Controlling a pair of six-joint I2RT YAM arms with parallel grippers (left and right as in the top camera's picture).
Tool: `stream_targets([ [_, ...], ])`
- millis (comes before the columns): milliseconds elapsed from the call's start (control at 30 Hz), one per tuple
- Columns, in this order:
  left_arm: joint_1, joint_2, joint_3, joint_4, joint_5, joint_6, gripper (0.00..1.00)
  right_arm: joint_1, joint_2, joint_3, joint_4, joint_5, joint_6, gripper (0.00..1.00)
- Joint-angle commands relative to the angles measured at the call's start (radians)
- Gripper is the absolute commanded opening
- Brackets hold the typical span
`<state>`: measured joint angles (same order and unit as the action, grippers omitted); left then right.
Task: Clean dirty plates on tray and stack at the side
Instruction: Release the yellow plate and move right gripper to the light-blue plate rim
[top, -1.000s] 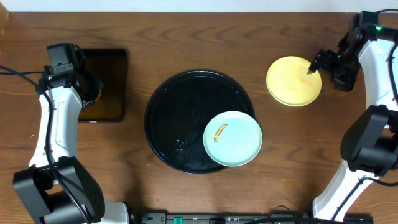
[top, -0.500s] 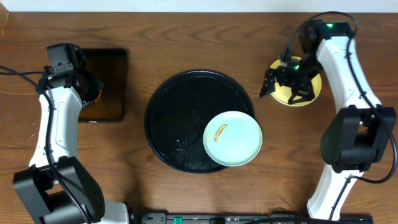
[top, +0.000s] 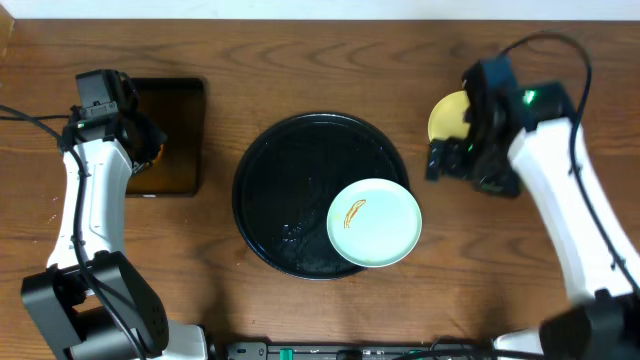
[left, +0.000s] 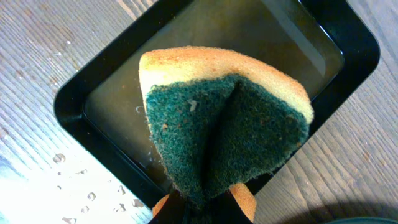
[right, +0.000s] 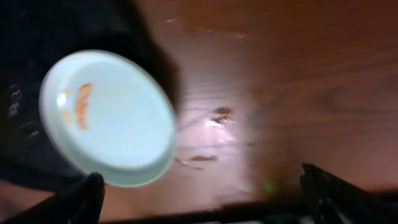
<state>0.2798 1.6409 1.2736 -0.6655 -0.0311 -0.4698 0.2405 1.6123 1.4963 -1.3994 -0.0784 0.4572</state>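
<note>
Pale blue plate (top: 374, 222), smeared orange, sits at the lower right rim of the round black tray (top: 280, 180). We see our right gripper (right: 202, 186) nearby, jaws wide apart; our left gripper (left: 199, 208) clamps a green sponge (left: 224, 124) over a small rectangular tray (left: 74, 102).

the brown wooden table (top: 300, 60) carries a round black tray (top: 290, 190) at centre, a small rectangular tray (top: 185, 150) at left, and a yellow plate (top: 447, 115) at right.
</note>
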Motion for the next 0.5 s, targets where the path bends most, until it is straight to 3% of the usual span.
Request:
stream_targets([
  [0,0.003,0.008,-0.006,0.005,-0.005,0.013,0.08,0.053,-0.047,-0.177,0.069,-0.132,0.088,0.97],
  [200,0.003,0.008,-0.006,0.006,-0.005,0.013,0.08,0.124,-0.058,-0.362,0.167,-0.136,0.261,0.72],
  [467,0.003,0.008,-0.006,0.009,-0.005,0.014,0.08,0.206,-0.058,-0.469,0.317,-0.107,0.422,0.79],
])
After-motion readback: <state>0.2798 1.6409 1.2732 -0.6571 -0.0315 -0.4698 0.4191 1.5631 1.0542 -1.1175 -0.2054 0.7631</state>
